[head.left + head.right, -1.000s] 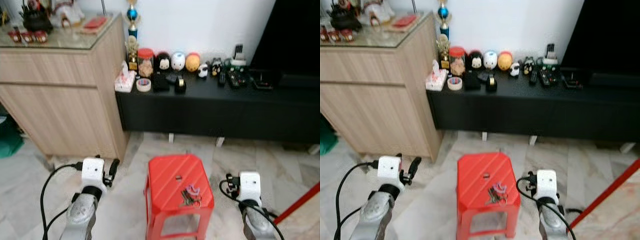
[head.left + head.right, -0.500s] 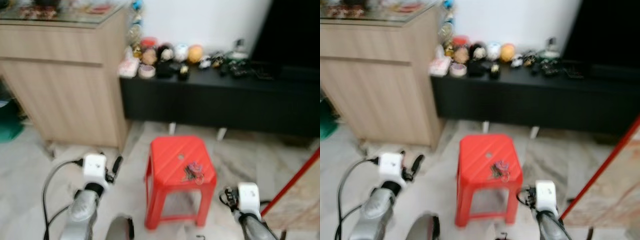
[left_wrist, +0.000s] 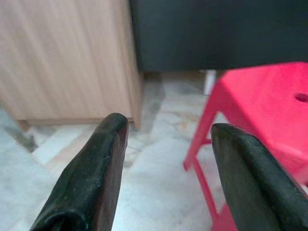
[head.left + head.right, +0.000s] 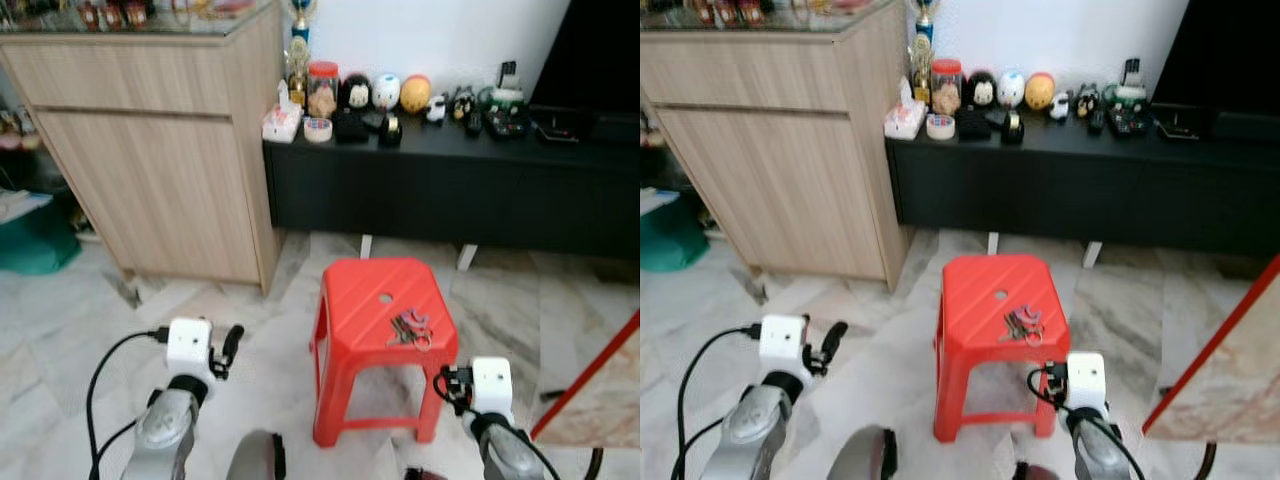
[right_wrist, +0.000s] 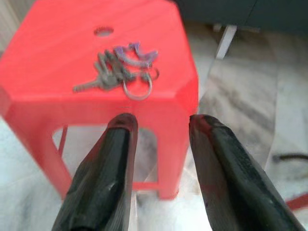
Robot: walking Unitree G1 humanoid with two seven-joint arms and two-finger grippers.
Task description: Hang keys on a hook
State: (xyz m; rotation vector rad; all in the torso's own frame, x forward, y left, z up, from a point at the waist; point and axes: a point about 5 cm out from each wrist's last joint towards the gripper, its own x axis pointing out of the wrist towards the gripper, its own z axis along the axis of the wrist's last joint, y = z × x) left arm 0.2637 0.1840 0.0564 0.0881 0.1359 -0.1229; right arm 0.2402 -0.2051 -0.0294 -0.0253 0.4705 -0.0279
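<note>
With our right gripper (image 5: 159, 122) spread and empty, the keys (image 5: 118, 72) lie just ahead on the red stool (image 4: 365, 300), nearer this arm than the left gripper (image 3: 166, 132), also spread. Their long axis probably runs crosswise; it's blurry.

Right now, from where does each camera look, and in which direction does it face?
Head stereo pair: looks forward and down at the red stool holding keys; both arms show, left gripper included.
Left wrist: faces the stool's edge and wooden cabinet between its open fingers.
Right wrist: right gripper, open, faces the keys.
All views share the stool.
</note>
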